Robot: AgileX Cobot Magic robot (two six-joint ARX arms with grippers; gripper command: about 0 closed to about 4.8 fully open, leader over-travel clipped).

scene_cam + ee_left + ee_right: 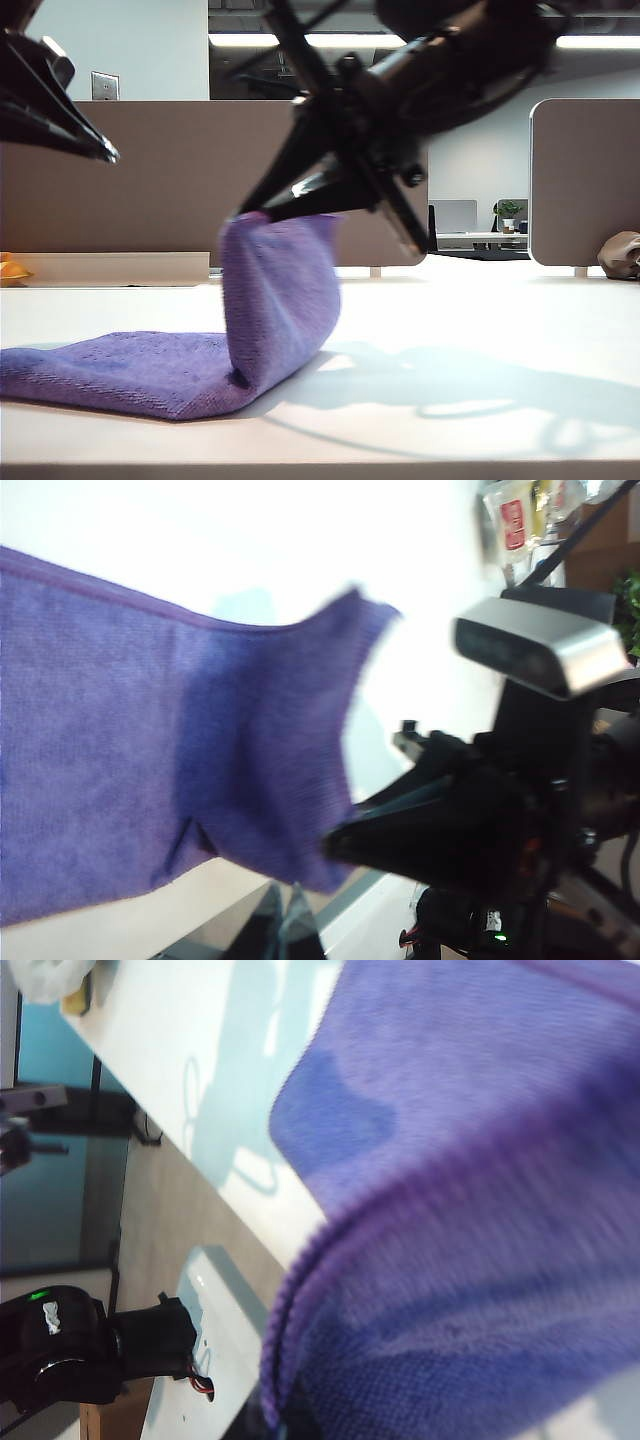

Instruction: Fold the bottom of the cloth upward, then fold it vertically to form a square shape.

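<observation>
White bench (480, 340) is carrying the cloth (150, 370); right tool (262, 208) is pinching its corner up at 12 o'clock for folding; left tool (100, 152), clenched empty, is hovering at 10 o'clock.

ext cam low at table edge, level; wrist cams close, looking down.
all 3 share the purple cloth (270, 300) (150, 760) (480, 1210) on the white table (450, 330).

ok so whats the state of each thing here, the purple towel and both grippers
purple fuzzy microfiber towel: right end lifted off the white table and hanging from the right gripper, left part lying flat, not yet folded over
right gripper: shut on the towel's raised edge, above the table near the middle of the exterior view
left gripper: shut, holding nothing, raised at upper left of the exterior view, clear of the towel
</observation>
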